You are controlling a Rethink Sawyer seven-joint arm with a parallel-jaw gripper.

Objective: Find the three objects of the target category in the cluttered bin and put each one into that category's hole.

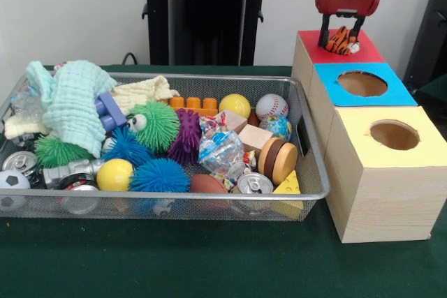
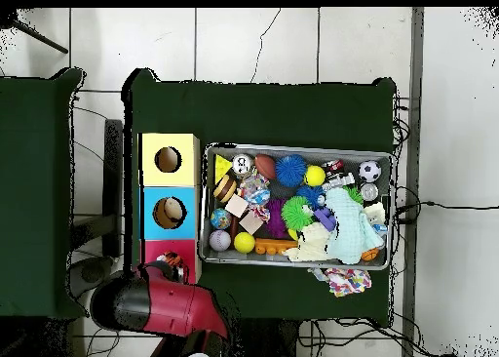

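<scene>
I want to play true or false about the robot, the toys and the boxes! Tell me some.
1. The claw is open around a stripy orange toy at the red-topped box. True.
2. The blue-topped box sits between the red and yellow ones. True.
3. The bin is empty. False: it is full of toys.
4. The baseball lies on the yellow-topped box. False: it is in the bin.
</scene>
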